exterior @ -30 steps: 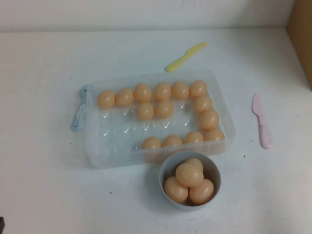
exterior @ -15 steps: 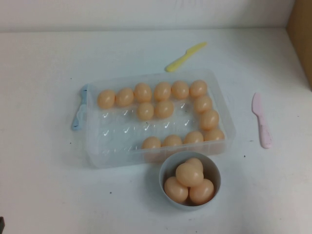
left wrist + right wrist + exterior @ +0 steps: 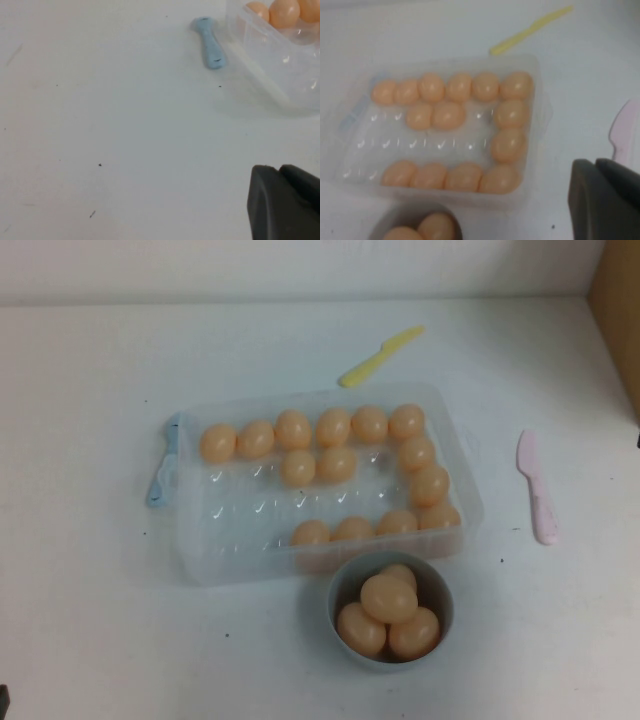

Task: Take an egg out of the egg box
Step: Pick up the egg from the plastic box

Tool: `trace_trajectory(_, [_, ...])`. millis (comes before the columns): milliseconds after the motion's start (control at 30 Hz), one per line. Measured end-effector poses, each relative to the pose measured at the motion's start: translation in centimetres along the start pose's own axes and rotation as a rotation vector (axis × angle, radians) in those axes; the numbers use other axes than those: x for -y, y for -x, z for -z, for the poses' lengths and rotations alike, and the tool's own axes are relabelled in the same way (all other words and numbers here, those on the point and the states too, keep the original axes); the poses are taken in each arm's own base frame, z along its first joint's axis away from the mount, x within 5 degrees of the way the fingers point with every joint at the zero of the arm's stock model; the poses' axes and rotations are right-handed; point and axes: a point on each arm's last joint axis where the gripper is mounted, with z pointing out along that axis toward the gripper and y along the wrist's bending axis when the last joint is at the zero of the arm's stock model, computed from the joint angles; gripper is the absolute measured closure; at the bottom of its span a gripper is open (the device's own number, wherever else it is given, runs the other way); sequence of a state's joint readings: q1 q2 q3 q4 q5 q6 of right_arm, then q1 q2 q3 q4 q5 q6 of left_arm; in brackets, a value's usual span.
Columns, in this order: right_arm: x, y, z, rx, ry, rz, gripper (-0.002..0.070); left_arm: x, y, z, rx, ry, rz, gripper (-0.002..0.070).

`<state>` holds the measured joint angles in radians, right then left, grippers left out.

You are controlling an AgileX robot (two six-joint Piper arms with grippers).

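The egg box [image 3: 250, 512] is a clear dimpled tray mid-table with a light blue plastic knife [image 3: 163, 472] at its left end. Several peach-orange eggs lie along its far row, right side and near row, among them two eggs [image 3: 297, 468] near the middle. The right wrist view shows the egg box [image 3: 365, 145] and its eggs [image 3: 507, 145] from above. My right gripper [image 3: 597, 162] hangs shut and empty off the box's right side. My left gripper [image 3: 280, 169] is shut and empty over bare table left of the egg box [image 3: 295, 75] and the blue knife [image 3: 210, 42].
A grey-blue bowl [image 3: 340, 592] with several eggs stands against the box's near side; it also shows in the right wrist view [image 3: 385, 220]. A yellow plastic knife [image 3: 380, 355] lies behind the box, a pink one [image 3: 535, 485] to its right. A cardboard box [image 3: 615, 300] stands at far right.
A small dark bit of the right arm has appeared at the right edge of the high view. The eggs, box and bowl have not moved.
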<state>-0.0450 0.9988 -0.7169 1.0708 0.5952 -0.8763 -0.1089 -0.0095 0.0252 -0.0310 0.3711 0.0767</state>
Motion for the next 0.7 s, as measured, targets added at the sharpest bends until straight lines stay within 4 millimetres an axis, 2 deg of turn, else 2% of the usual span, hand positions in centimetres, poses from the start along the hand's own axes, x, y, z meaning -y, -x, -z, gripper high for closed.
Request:
trace_trajectory(200, [1.8, 3.7, -3.8, -0.321, -0.010, 0.048, 0.0694, -0.2, 0.0, 0.0, -0.004, 0.026, -0.068, 0.0678])
trace_trajectory(400, [2.3, 6.3, -6.9, -0.507, -0.119, 0.146, 0.0694, -0.5, 0.0, 0.0, -0.006, 0.050, -0.130, 0.0678])
trace_trajectory(700, [-0.9, 7.8, -13.5, -0.653, -0.112, 0.356, 0.0694, -0.6, 0.0, 0.0, -0.009, 0.066, -0.170, 0.0678])
